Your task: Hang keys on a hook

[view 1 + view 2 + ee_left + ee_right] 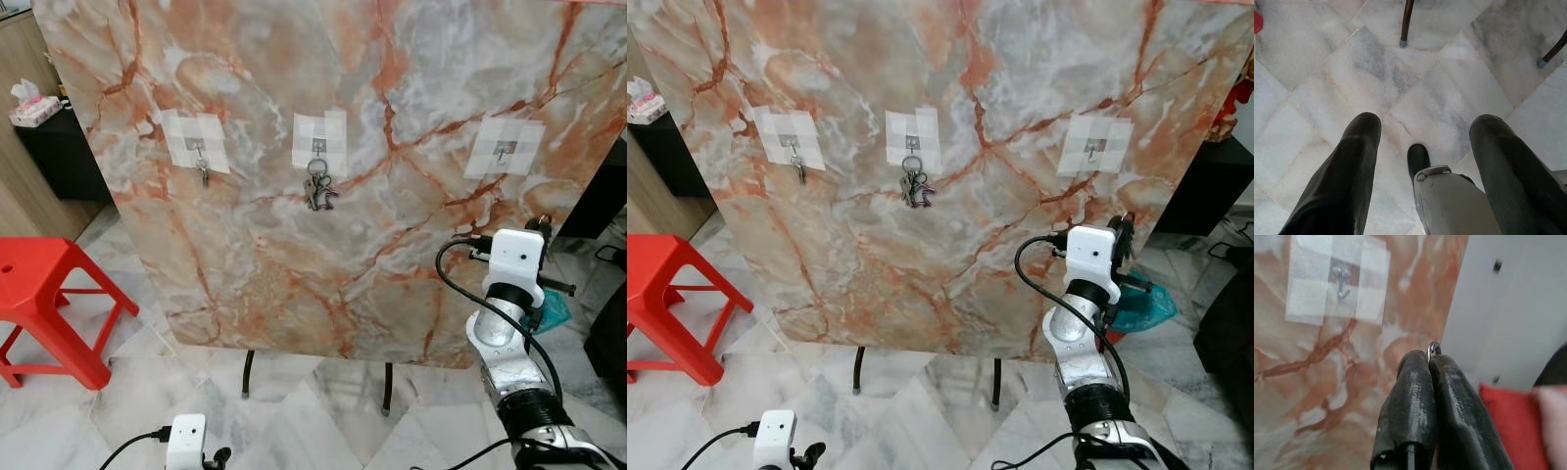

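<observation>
One key ring [1434, 349] is pinched in the clenched right pincer [1428, 363]; it should be raised squarely onto the empty right hook [1341, 283].

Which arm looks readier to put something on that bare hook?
The right. Its tool is shut on a key ring, raised near the empty right hook. The left tool hangs open over the floor.

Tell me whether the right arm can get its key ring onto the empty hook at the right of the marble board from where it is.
Probably yes. The right gripper, shut on the key ring, is raised below the empty hook, and nothing lies between them on the marble board. It would need to lift further.
</observation>
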{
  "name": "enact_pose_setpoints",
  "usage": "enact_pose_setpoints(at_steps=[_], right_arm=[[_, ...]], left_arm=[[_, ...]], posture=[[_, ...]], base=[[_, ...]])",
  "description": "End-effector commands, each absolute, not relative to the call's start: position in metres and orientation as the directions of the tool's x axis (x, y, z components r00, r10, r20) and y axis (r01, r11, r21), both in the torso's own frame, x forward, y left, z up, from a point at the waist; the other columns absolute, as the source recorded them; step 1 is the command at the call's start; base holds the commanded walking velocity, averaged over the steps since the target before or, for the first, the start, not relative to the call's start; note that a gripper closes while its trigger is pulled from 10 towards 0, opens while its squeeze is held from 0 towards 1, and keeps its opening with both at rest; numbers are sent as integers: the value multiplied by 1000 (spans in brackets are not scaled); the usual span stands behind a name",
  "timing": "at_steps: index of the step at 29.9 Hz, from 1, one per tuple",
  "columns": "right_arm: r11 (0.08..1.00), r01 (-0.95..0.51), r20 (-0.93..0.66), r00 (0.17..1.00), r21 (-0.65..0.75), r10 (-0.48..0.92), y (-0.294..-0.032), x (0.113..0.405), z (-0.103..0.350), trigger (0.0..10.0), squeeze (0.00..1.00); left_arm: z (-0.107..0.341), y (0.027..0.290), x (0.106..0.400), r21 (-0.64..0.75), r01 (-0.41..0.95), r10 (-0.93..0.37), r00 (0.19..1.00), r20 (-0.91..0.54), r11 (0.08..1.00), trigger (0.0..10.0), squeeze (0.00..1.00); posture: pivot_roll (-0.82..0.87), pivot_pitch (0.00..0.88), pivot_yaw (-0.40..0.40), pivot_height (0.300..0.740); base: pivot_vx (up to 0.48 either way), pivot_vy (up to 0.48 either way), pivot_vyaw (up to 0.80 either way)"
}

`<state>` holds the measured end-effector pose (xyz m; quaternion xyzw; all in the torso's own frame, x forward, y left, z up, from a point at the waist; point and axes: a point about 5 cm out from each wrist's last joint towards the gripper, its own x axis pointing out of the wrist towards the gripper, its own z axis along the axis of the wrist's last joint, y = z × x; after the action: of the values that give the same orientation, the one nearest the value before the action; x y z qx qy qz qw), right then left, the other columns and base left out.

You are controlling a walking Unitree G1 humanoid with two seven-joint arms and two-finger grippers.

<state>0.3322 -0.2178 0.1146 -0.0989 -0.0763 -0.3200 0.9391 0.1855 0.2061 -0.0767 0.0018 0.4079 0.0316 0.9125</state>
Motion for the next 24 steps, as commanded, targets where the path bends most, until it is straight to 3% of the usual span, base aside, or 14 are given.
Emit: enact_pose_setpoints(at_steps=[1, 8, 17, 24], right_arm=[[757, 653, 79, 755, -8, -651, -226, 327, 101, 10000, 0], [733, 660, -50, 748, 164, -662, -225, 325, 90, 10000, 0], [766, 629, -6, 774, 134, -634, -223, 328, 95, 10000, 0], [755, 645, -43, 763, 119, -645, -225, 325, 89, 10000, 0]], left_arm=[[-78, 206, 184, 25, -59, 58, 662, -747, 998, 10000, 0], [-77, 206, 184, 27, -57, 58, 662, -747, 998, 10000, 0], [-78, 206, 184, 25, -58, 58, 662, -747, 998, 10000, 0], [-77, 206, 184, 23, -60, 57, 663, -746, 998, 10000, 0]], posture=[[35, 0, -53, 740], [35, 0, -50, 740], [37, 0, -52, 740], [35, 0, -52, 740]], base=[[0, 0, 0], [0, 0, 0], [0, 0, 0], [258, 0, 0]])
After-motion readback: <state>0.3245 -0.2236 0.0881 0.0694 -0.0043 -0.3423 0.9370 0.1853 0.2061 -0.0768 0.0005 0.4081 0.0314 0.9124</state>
